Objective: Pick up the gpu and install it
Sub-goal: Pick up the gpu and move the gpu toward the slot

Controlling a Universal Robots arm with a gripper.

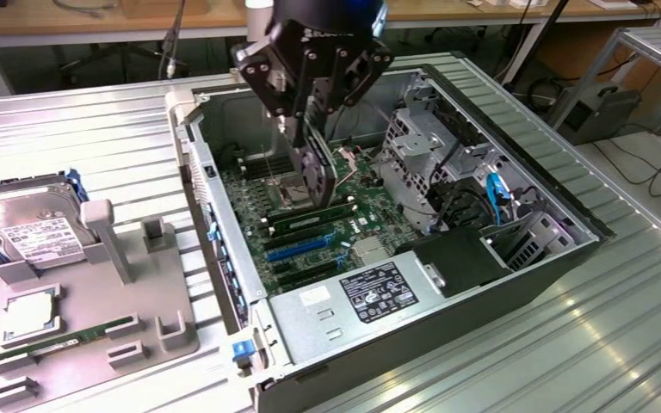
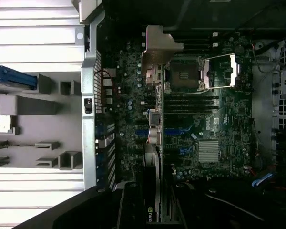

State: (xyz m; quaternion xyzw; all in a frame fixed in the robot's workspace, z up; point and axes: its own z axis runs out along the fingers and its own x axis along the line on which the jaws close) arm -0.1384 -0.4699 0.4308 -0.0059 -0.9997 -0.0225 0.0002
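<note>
Gripper (image 1: pixel 307 120) pinched shut on the gpu (image 1: pixel 316 179), which hangs on end above the motherboard (image 1: pixel 367 188) inside the open computer case (image 1: pixel 207 215). At the exterior view's left, a grey tray (image 1: pixel 89 366) carries a hard drive (image 1: pixel 30 231) and a RAM stick (image 1: pixel 64 341). Mid-frame, the card sits over the socket area, beside the blue slots (image 1: pixel 302 247); whether its lower end touches the board cannot be told. The wrist view puts its silvery bracket (image 2: pixel 159 45) farthest from the gripper. At right stands the drive cage (image 1: pixel 423 142). Done well, this step likely calls for a firm pinch, slow travel, keeping the bracket off the case wall, and the card's edge squared to a slot.
</note>
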